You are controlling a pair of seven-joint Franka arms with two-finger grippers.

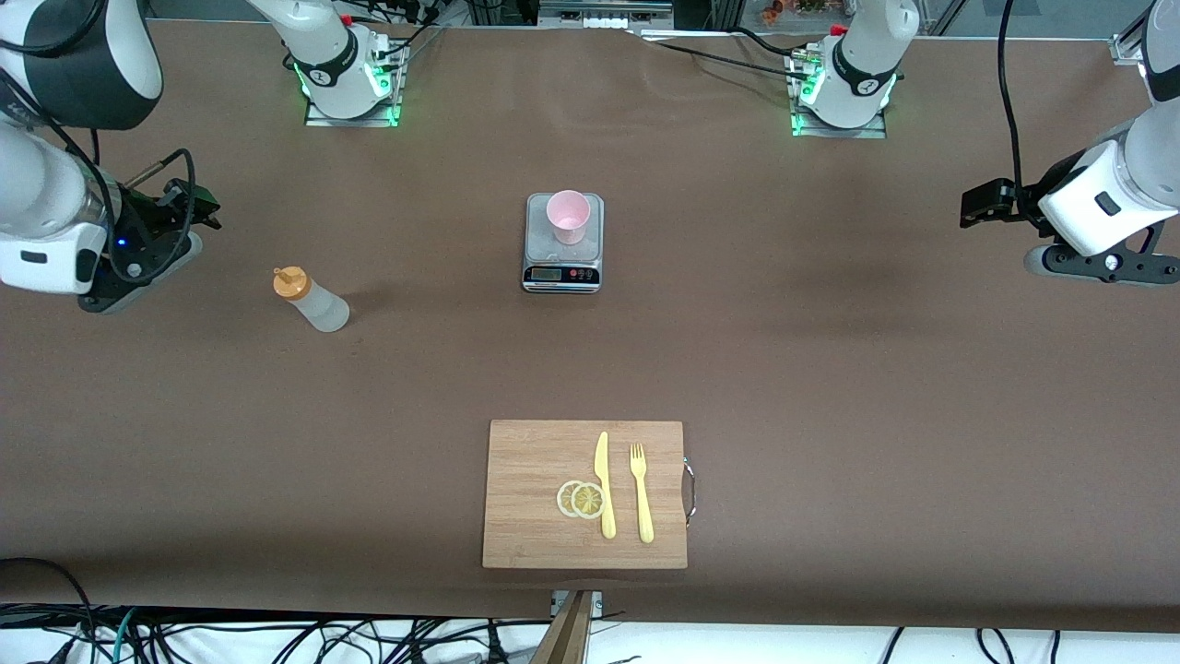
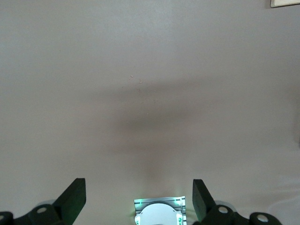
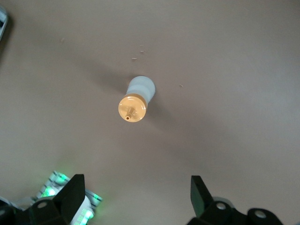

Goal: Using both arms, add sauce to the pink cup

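Sauce bottle (image 1: 311,299) stands upright on the table (image 1: 830,369) toward the right arm's end, roughly midway between the base edge and the camera edge. Right gripper (image 1: 138,267) hangs over that end's edge, fingers spread, holding nothing; in its wrist view the bottle (image 3: 135,101) sits well clear of the fingers (image 3: 70,194). Pink cup (image 1: 568,217) stands on the scale (image 1: 563,267) mid-table. Left gripper (image 1: 1097,263) waits over the opposite end, fingers (image 2: 75,199) apart, nothing between them.

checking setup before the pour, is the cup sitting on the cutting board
No, the cup stands on the scale, while the board nearer the front camera holds only a knife, fork and lemon slices.
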